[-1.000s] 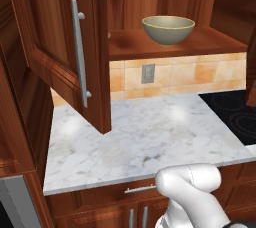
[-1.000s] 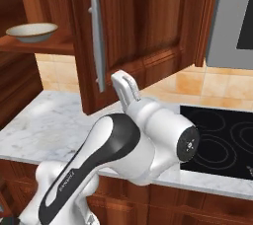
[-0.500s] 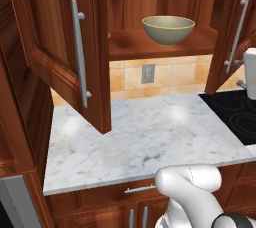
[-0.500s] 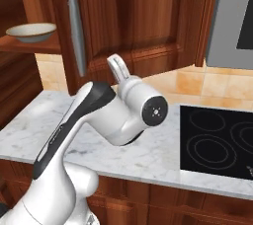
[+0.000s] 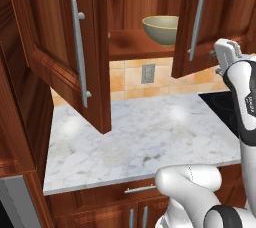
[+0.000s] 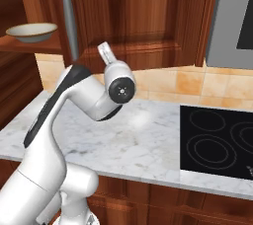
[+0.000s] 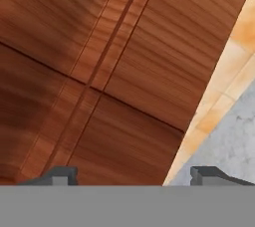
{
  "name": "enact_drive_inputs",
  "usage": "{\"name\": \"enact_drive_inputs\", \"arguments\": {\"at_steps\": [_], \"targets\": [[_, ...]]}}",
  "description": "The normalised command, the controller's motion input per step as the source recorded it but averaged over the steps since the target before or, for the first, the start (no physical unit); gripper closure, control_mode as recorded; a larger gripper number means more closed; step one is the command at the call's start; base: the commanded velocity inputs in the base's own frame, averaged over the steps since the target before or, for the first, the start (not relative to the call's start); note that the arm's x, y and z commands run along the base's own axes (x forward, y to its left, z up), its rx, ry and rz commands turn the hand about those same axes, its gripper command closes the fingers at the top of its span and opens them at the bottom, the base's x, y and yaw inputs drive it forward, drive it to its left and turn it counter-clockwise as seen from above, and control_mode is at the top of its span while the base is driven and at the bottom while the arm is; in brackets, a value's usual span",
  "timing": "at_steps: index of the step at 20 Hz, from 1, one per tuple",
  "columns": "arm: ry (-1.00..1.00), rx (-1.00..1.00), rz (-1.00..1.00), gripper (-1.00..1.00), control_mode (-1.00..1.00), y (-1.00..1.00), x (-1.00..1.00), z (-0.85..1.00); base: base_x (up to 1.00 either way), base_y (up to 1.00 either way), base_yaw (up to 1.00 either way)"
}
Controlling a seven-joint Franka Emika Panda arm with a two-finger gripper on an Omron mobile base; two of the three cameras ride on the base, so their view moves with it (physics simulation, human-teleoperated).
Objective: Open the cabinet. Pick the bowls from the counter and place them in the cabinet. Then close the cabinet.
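You have a bowl [image 5: 161, 29] sitting on the wooden shelf [image 5: 135, 48] inside the cabinet, off to the left of the fingers [image 7: 60, 176]. Below them the white marble counter [image 5: 135, 137] carries a black stovetop [image 6: 217, 140].
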Motion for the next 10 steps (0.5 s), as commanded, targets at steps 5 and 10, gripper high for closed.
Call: {"name": "enact_drive_inputs", "arguments": {"at_steps": [5,10], "targets": [[0.0,-0.01,-0.13,-1.0,-1.0,0.01,1.0,0.0,0.0,0.0,0.0],[0.0,0.0,-0.09,-1.0,-1.0,0.0,0.94,0.0,0.0,0.0,0.0]]}}
